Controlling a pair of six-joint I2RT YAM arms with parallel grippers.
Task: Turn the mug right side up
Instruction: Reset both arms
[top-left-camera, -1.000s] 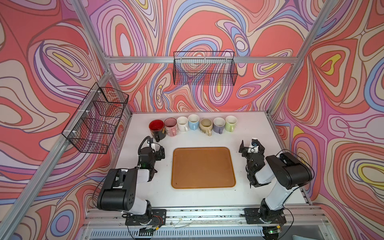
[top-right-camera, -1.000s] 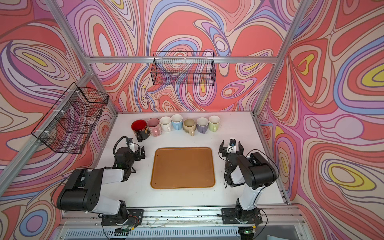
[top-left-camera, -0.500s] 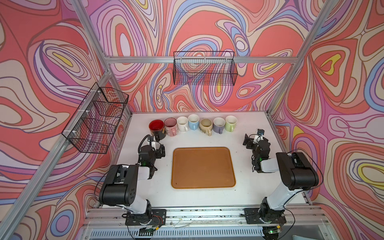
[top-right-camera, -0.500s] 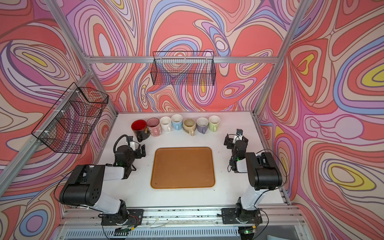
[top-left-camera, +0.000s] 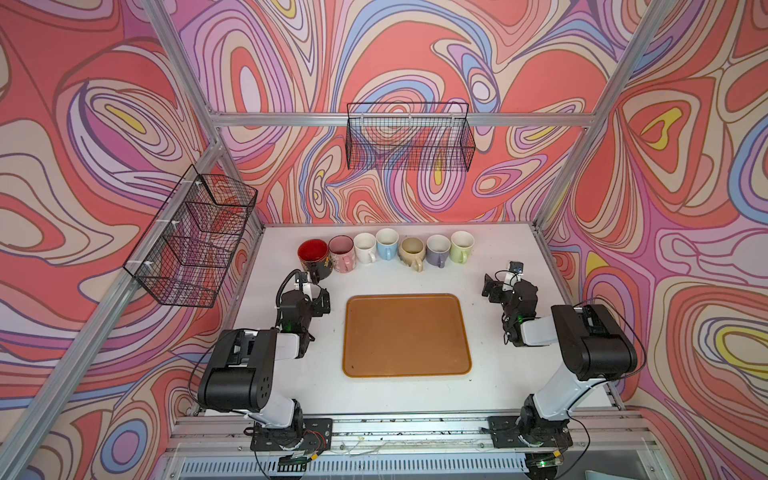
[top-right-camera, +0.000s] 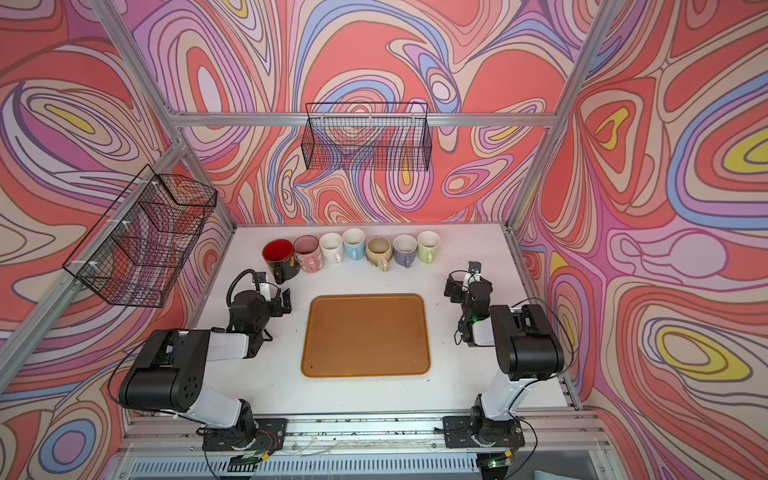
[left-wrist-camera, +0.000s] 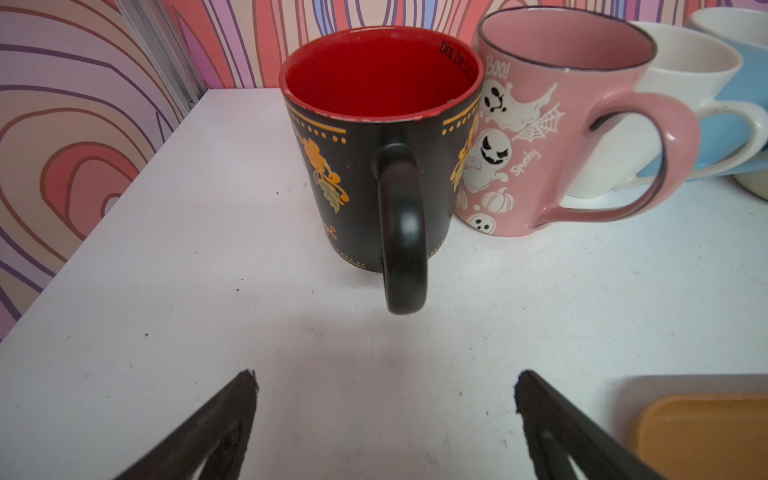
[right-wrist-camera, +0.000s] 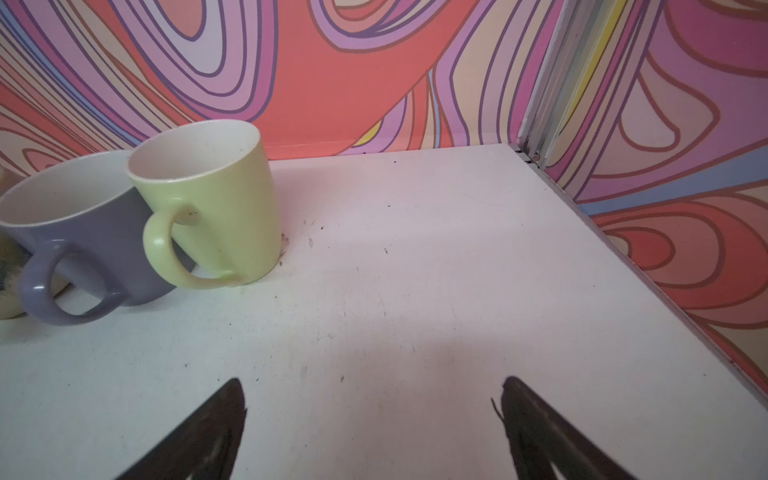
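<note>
Several mugs stand in a row at the back of the white table, every one with its mouth up. From left they start with a black mug with a red inside (top-left-camera: 313, 255) (left-wrist-camera: 374, 166), then a pink ghost mug (top-left-camera: 341, 253) (left-wrist-camera: 540, 145). The row ends with a lavender mug (top-left-camera: 438, 249) (right-wrist-camera: 83, 232) and a pale green mug (top-left-camera: 462, 246) (right-wrist-camera: 220, 199). My left gripper (top-left-camera: 318, 298) (left-wrist-camera: 384, 382) is open and empty, a short way in front of the black mug's handle. My right gripper (top-left-camera: 498, 283) (right-wrist-camera: 370, 390) is open and empty over bare table, in front and to the right of the green mug.
An orange-brown tray (top-left-camera: 405, 334) lies between the two arms. Wire baskets hang on the back wall (top-left-camera: 409, 137) and the left wall (top-left-camera: 191, 237), above table height. The cage's frame posts and patterned walls close in the table on three sides.
My right gripper has drawn back from beside the tray toward the right rear of the table, still open. The left arm has hardly moved.
</note>
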